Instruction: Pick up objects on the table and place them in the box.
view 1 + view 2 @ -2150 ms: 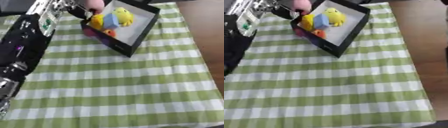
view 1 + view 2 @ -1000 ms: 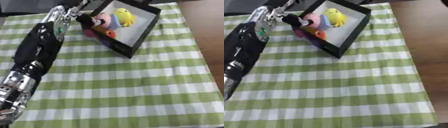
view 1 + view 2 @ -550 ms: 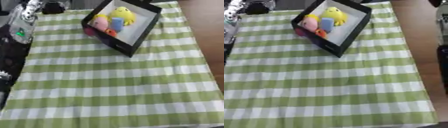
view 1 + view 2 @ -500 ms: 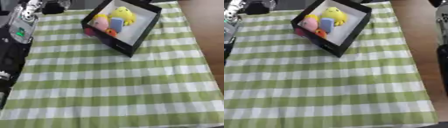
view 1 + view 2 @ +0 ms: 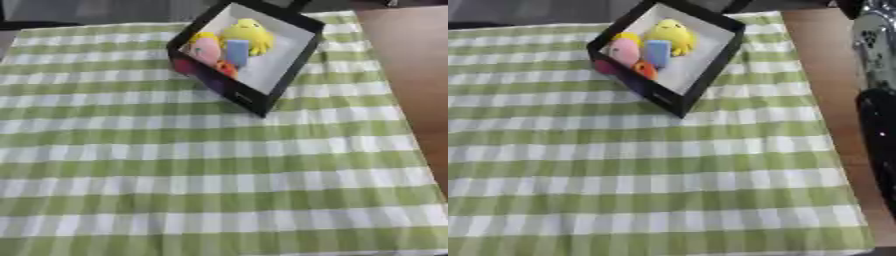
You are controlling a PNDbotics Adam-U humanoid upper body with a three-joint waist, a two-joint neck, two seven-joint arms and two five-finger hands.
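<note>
The black box (image 5: 231, 93) with a white inside stands tilted at the far middle of the green checked cloth (image 5: 210, 170). Inside it lie a yellow plush duck (image 5: 246, 36), a pink toy (image 5: 206, 50), a blue block (image 5: 236, 53) and a small orange piece (image 5: 227, 69). My left hand shows in neither view. My right arm (image 5: 878, 125) runs along the right edge in the right eye view, well away from the box. Part of my right hand (image 5: 852, 7) shows at the top corner.
No loose object lies on the cloth outside the box. Bare brown table (image 5: 411, 60) runs along the right of the cloth. A dark strip lies beyond the cloth's far edge.
My left hand let go of the pink toy in the box, then drew back to the left and out of view. My right arm has barely moved.
</note>
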